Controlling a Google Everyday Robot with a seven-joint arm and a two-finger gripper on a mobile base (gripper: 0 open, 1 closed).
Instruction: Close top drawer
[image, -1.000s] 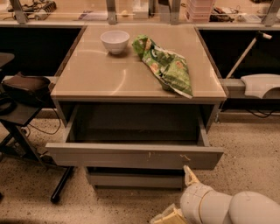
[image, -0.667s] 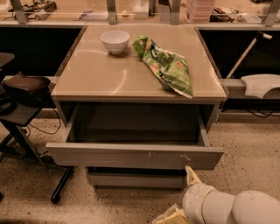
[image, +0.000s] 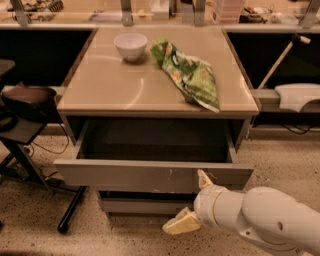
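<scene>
The top drawer (image: 125, 175) is pulled well out from under the beige table top (image: 115, 85). Its flat grey front has small white scuff marks right of centre, and its inside looks dark and empty. My gripper (image: 184, 202) is low at the front right, just before the drawer front. It is open: one cream fingertip (image: 202, 177) points up against the drawer front's lower right part, and the other (image: 177, 225) points down-left below it. The white arm (image: 265, 217) comes in from the lower right.
A white bowl (image: 130, 46) and a green crisp bag (image: 192, 75) lie on the table top. A lower grey drawer front (image: 140, 205) sits under the open drawer. A black stand with a dark object (image: 27, 100) is at the left, and a white object (image: 297, 95) at the right.
My gripper and arm have moved to the left, closer to the drawer front. The upper fingertip now overlaps the front panel. The drawer has moved slightly inward.
</scene>
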